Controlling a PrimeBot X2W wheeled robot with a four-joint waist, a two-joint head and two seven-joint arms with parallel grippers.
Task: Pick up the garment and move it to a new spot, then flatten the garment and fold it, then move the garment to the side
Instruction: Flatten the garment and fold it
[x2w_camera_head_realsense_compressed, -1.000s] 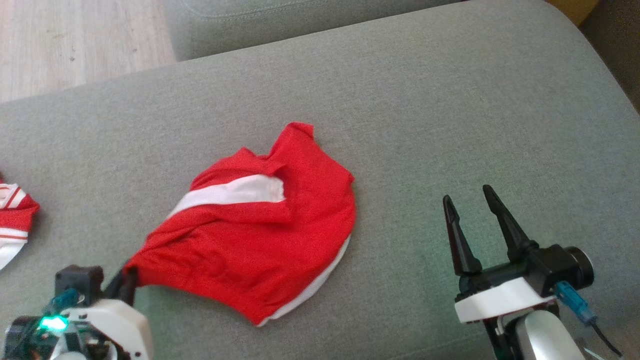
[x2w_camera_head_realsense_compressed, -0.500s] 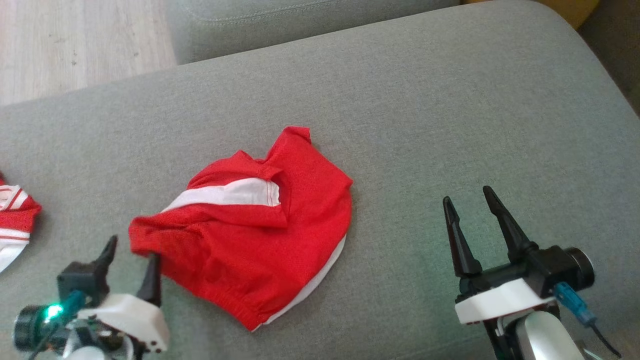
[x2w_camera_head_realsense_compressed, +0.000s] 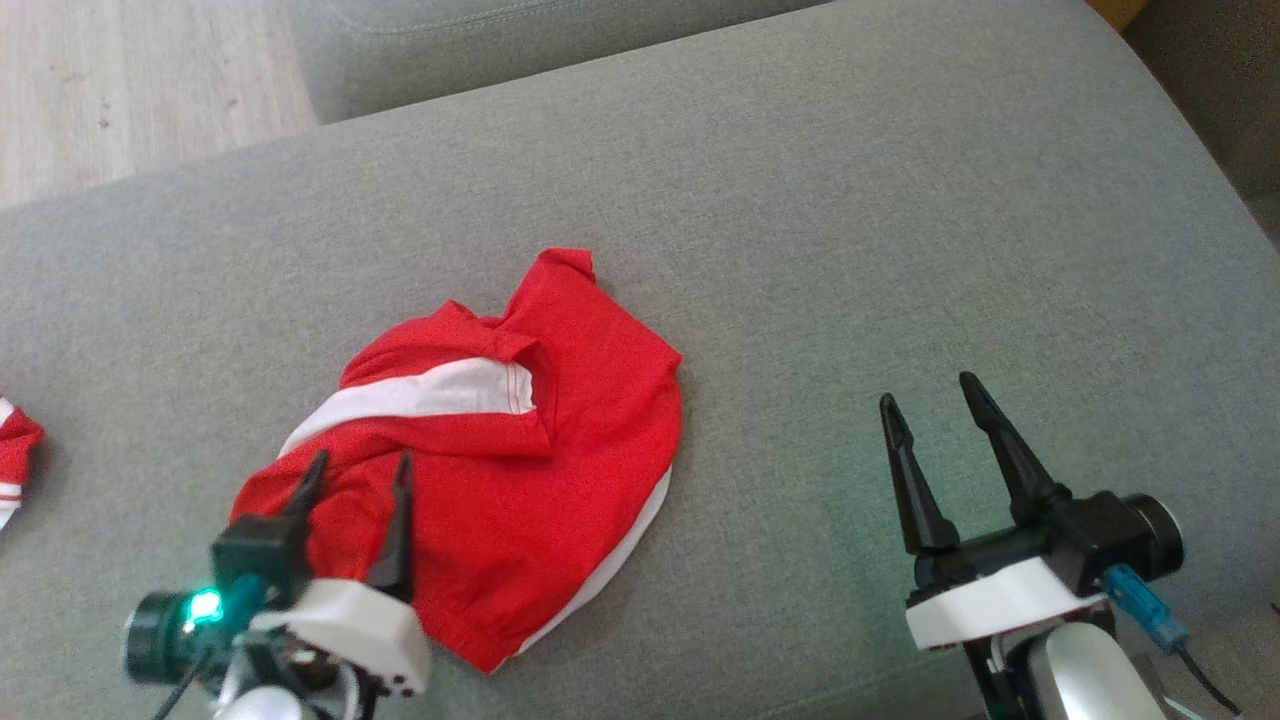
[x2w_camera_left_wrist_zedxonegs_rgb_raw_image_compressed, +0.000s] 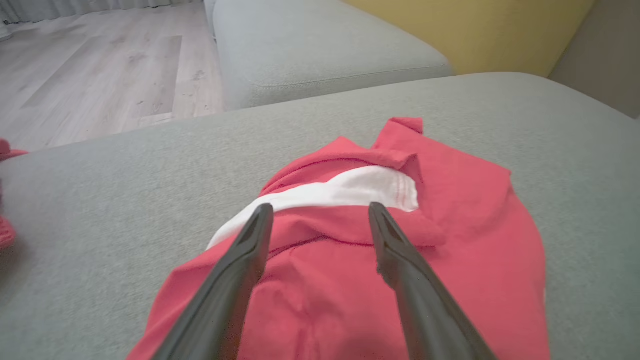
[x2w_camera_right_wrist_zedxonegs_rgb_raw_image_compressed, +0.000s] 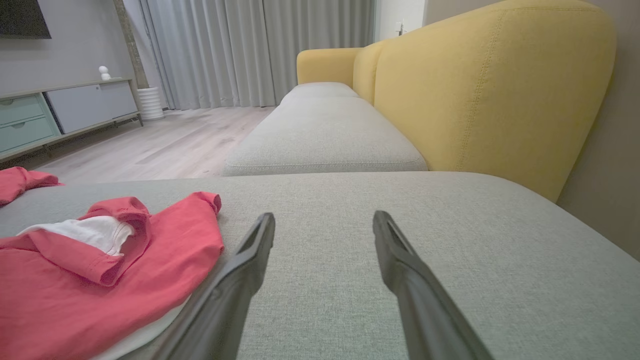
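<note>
Lying crumpled on the sofa (x2w_camera_head_realsense_compressed: 850, 200), the garment (x2w_camera_head_realsense_compressed: 580, 400), left gripper (x2w_camera_head_realsense_compressed: 360, 462) held over its near-left corner, fingers spread, nothing grasped, right gripper (x2w_camera_head_realsense_compressed: 928, 392) well to its right, fingers released

A wide grey fabric cushion (x2w_camera_head_realsense_compressed: 850, 200) carries two things. A crumpled red garment (x2w_camera_head_realsense_compressed: 580, 430) with a white band lies left of its middle. A red-and-white cloth (x2w_camera_head_realsense_compressed: 15, 455) lies at the cushion's far left edge, well apart from the garment.
</note>
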